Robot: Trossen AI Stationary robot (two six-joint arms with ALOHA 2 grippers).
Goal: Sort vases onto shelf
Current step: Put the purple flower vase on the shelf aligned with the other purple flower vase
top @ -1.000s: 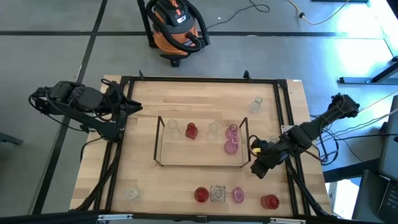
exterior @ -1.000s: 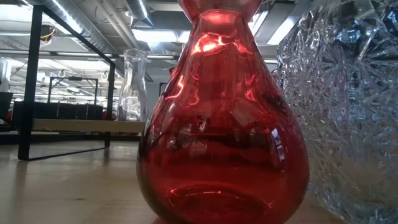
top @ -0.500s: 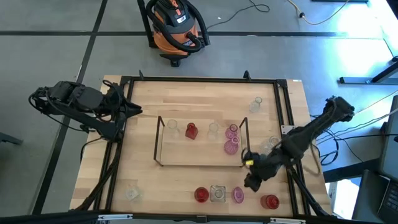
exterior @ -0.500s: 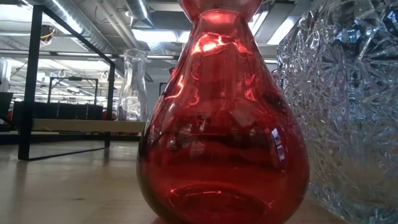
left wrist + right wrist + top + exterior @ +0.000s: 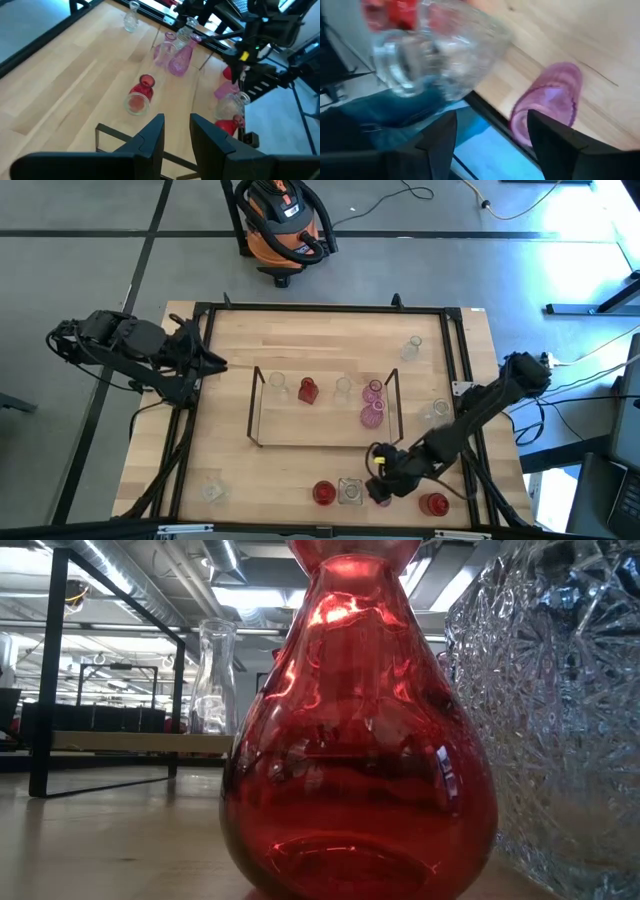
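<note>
My right gripper (image 5: pixel 380 483) hangs open just over a row of vases at the table's near edge: a red vase (image 5: pixel 323 493), a clear cut-glass jar (image 5: pixel 349 491), a pink vase (image 5: pixel 386 498) and another red vase (image 5: pixel 433 504). In the right wrist view its fingers (image 5: pixel 440 142) stand apart, with the pink vase (image 5: pixel 547 102) just beyond them and the jar (image 5: pixel 440 55) beside it. The wire shelf (image 5: pixel 254 408) at mid-table holds several vases, among them a red one (image 5: pixel 307 390) and a pink one (image 5: pixel 373 415). My left gripper (image 5: pixel 218 362) waits open over the table's left edge.
Loose clear vases stand at the far right (image 5: pixel 413 347), right of the shelf (image 5: pixel 437 410) and at the near left (image 5: pixel 212 491). A black frame (image 5: pixel 320 308) edges the table. In the low view the red vase (image 5: pixel 360 740) and the jar (image 5: pixel 560 690) fill the foreground.
My right gripper has gone down, toward the table's near edge and leftward, from beside the shelf's right end to just over the pink vase in the near row. No vase has moved.
</note>
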